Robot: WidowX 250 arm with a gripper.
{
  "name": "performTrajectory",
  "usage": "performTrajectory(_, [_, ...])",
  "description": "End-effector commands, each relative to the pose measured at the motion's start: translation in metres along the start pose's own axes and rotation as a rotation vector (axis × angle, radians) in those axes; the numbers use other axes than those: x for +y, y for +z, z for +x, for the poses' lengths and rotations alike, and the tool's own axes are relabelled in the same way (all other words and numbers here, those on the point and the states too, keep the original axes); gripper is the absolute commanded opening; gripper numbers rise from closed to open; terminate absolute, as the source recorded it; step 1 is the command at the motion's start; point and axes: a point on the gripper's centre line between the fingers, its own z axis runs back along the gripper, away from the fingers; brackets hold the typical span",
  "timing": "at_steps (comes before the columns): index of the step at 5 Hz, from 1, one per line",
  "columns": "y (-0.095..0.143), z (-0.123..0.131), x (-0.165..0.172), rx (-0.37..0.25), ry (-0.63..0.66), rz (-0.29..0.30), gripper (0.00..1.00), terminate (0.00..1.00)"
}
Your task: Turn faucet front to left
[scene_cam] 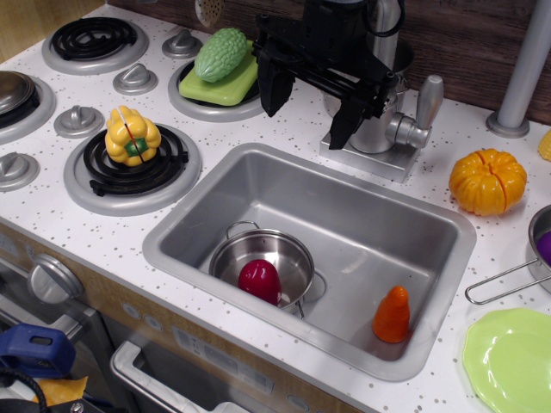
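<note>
Countertop (258,129), gripper (306,101) hiding faucet (387,129) spout

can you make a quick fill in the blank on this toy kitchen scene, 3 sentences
1. The red egg-shaped toy lies inside the small steel ____, which stands in the sink.
2. The orange carrot stands in the sink's front ____ corner.
3. The yellow pepper sits on a stove ____.

The gripper hangs by the faucet.

Missing words: pot; right; burner
</note>
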Motion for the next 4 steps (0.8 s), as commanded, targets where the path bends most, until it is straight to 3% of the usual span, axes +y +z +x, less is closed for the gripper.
performTrajectory(1, [0.0, 0.0, 0.0, 0.0, 0.0, 0.0, 1.0, 0.0])
performTrajectory(2, [0.011, 0.002, -0.015, 0.014, 0.003, -0.031, 1.0, 0.0])
performTrajectory(4, [0.016, 0.01, -0.049, -0.111, 0.018, -0.058, 1.0, 0.0])
